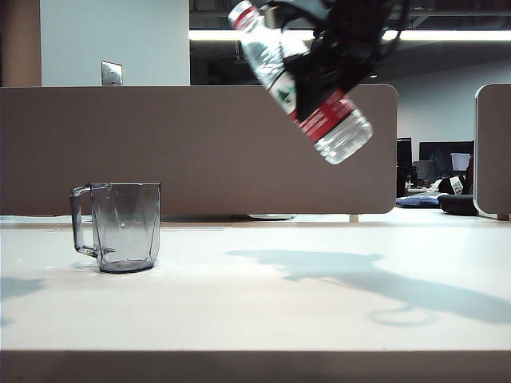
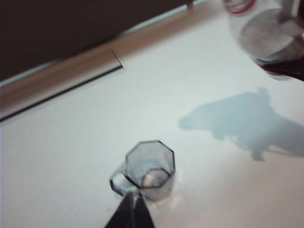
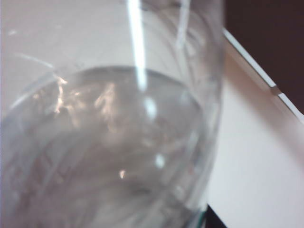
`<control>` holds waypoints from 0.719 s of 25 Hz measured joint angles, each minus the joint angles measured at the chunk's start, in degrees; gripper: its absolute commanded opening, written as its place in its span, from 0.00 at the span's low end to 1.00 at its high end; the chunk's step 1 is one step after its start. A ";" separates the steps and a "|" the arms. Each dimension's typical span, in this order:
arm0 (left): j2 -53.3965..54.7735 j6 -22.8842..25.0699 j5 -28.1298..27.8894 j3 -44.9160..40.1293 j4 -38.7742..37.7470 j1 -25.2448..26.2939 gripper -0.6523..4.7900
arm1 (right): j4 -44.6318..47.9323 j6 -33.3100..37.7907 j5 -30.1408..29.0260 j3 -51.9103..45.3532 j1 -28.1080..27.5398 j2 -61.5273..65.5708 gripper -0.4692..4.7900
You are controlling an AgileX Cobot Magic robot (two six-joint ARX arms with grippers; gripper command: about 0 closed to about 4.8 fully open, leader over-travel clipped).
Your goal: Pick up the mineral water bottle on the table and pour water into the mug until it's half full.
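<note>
Exterior view, right fingers (image 1: 339, 60) grasping tilted bottle (image 1: 307, 88) aloft, mug (image 1: 120, 227) apart, left fingers (image 2: 130, 211) state unclear.

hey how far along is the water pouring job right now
Done: the right pincer has the mineral water bottle lifted off the table, tilted high to the right of the mug. In hand: carrying it across. Left: pouring; the mug looks empty. The left pincer hangs well above the table, appearing shut.
</note>
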 measured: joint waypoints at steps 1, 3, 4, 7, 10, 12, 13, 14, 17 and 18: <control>0.07 0.00 0.39 0.00 -0.98 0.00 0.11 | -0.33 -0.20 0.44 0.44 0.50 0.63 0.69; 0.26 0.02 0.48 0.00 -1.75 0.00 0.11 | -1.57 -1.55 1.99 2.01 2.29 2.25 0.69; 0.28 0.00 0.09 0.00 -1.66 0.02 0.11 | -1.88 -2.36 2.93 2.75 3.02 3.04 0.69; 0.24 0.00 -0.72 0.00 -1.60 0.04 0.11 | -3.08 -5.38 6.12 5.07 5.38 5.75 0.69; 0.24 -0.20 -0.46 0.00 -1.64 0.02 0.11 | -4.24 -9.49 9.38 5.90 8.48 8.37 0.69; 0.24 -1.44 -0.44 0.00 -1.62 0.04 0.11 | -4.13 -14.03 12.24 6.10 10.49 9.97 0.69; 0.24 -2.05 -0.17 0.00 -1.64 0.04 0.11 | -3.96 -15.12 12.85 6.14 10.91 10.36 0.69; 0.24 -2.80 0.59 0.00 -1.62 0.04 0.11 | -3.82 -16.04 13.51 6.21 11.10 10.73 0.69; 0.24 -3.72 4.44 0.00 -1.64 0.04 0.11 | -3.43 -19.61 16.55 6.21 11.26 11.65 0.69; 0.24 -3.76 4.63 0.00 -1.64 0.04 0.11 | -3.39 -20.83 17.46 6.21 11.32 11.65 0.69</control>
